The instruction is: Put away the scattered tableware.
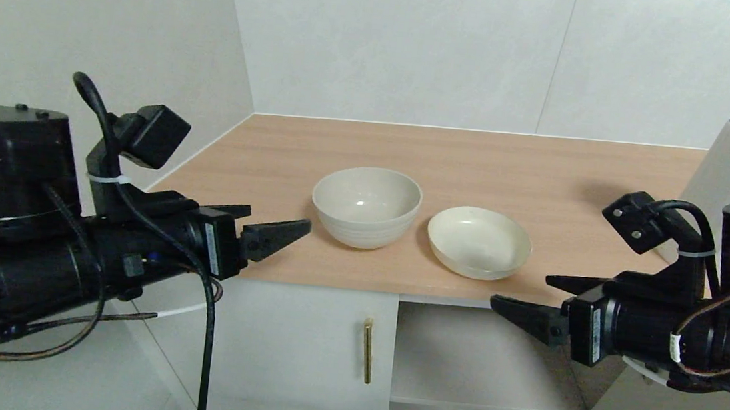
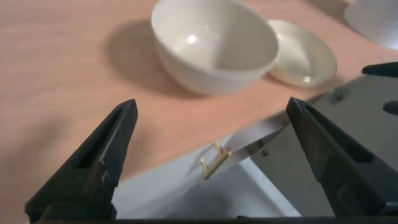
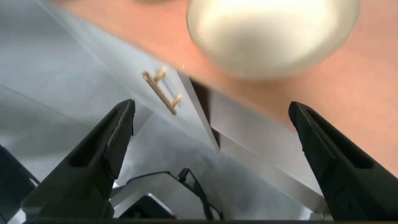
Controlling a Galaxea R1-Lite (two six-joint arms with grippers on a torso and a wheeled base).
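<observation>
Counter stock: two tableware pieces, both my grippers empty.
Deep bowl and shallow dish sit side by side on the wooden countertop. My left gripper and right gripper hang spread wide at its front edge.

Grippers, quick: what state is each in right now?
Left gripper: open, holding nothing.
Right gripper: open, holding nothing.
</observation>
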